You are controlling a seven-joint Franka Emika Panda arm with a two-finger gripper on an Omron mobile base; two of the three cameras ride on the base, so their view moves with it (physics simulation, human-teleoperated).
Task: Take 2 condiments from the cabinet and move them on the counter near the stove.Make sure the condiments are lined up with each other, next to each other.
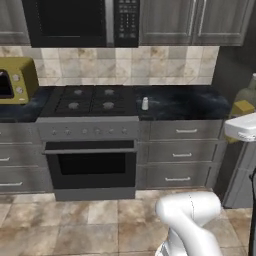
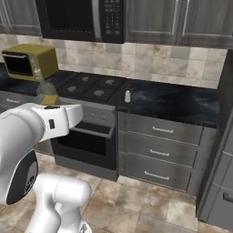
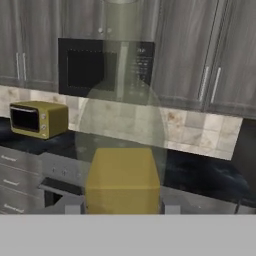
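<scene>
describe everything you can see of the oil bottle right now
The oil bottle is see-through yellow-green, like tinted glass or plastic, with a wide rounded body that narrows to a thin neck and a solid yellow label block low on its front. In the hand view it stands upright between the hand's fingers, off the counter, with the microwave showing through it. The left base view shows it at the right edge, above the white arm. The shaker stands apart, beside the stove.

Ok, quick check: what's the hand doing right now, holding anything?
Hand: closed on the oil bottle, carried upright in front of the counter.
</scene>
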